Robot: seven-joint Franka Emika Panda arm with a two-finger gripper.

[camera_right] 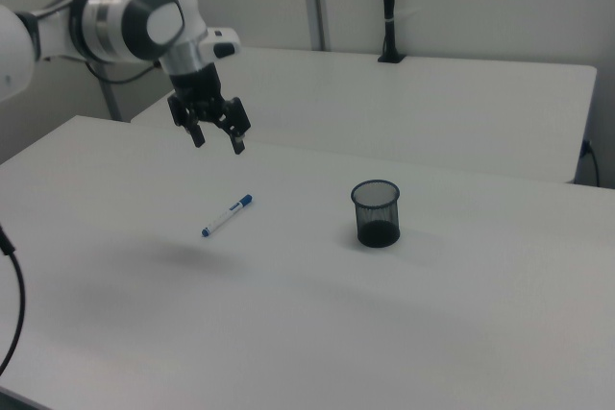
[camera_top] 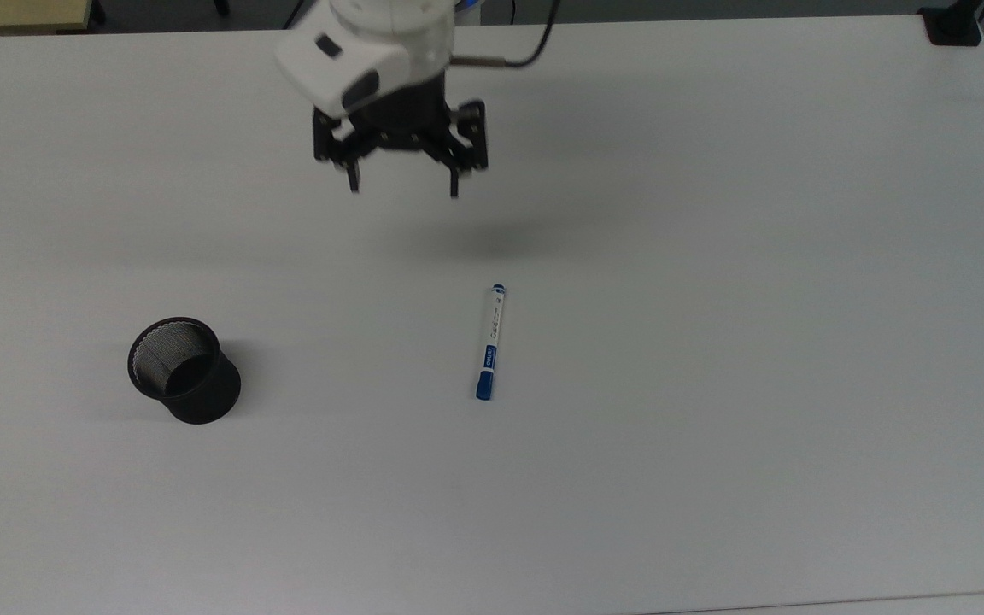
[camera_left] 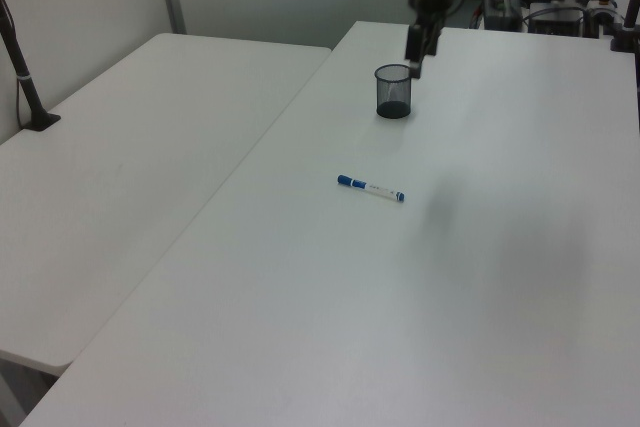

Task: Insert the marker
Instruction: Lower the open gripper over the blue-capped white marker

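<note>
- One marker (camera_top: 490, 342) lay flat on the white worktop (camera_top: 714, 342), blue cap toward the top view's bottom, roughly mid-worktop.
- Pincer (camera_top: 403, 185) hung in the air above the worktop, fingers spread wide apart, nothing held; it sat up and to the top view's left of the marker, well apart.
- Black mesh cup (camera_top: 184, 370) stood upright, open end up, well to the top view's left of the marker.
- In the right view, pincer (camera_right: 218, 141) hovered above the marker (camera_right: 227, 215), w/ cup (camera_right: 376, 213) toward the right view's right.
</note>
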